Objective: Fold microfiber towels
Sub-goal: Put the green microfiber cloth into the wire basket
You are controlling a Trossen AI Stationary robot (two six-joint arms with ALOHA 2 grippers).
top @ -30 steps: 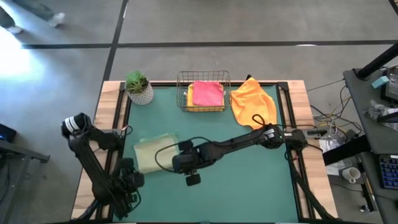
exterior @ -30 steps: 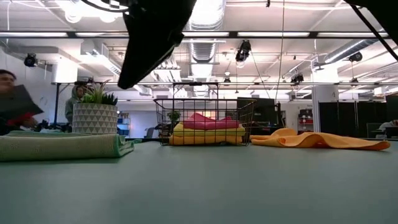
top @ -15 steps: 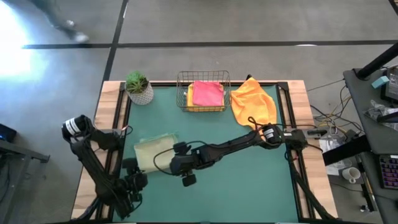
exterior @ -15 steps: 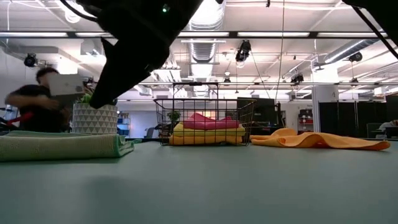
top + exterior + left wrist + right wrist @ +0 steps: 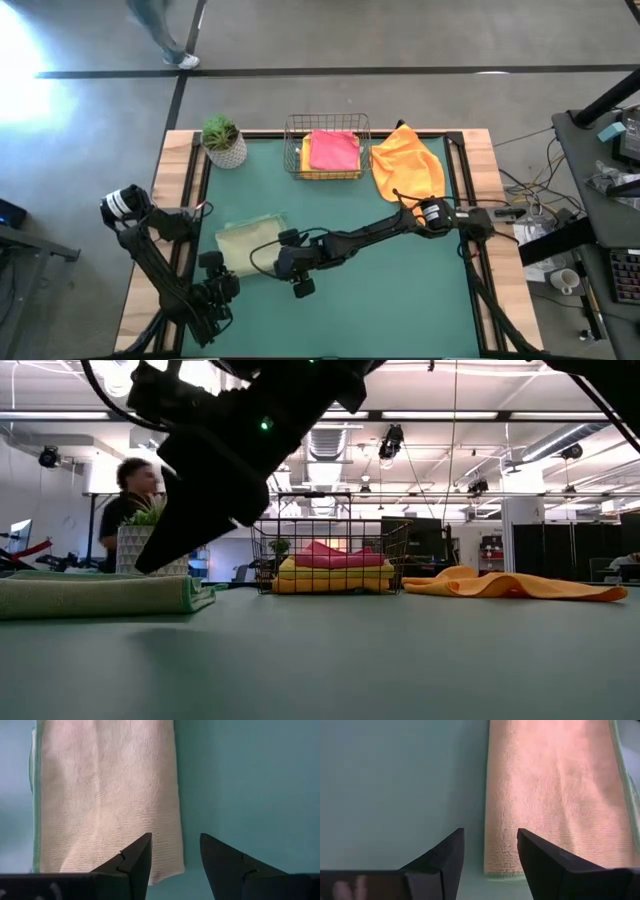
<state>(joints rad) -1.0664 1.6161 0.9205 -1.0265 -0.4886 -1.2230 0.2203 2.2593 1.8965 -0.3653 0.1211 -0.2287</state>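
Your left gripper [image 5: 175,852] low at the table's near-left corner, fingers apart and empty, your right arm stretched across the middle, right gripper [image 5: 489,850] likewise spread, nothing held.

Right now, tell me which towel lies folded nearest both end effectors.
The pale green towel, folded flat near the table's left side; the orange one lies loose far off, and the pink and yellow sit in the basket.

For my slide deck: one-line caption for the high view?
Both open grippers hover beside the folded pale sage green towel.
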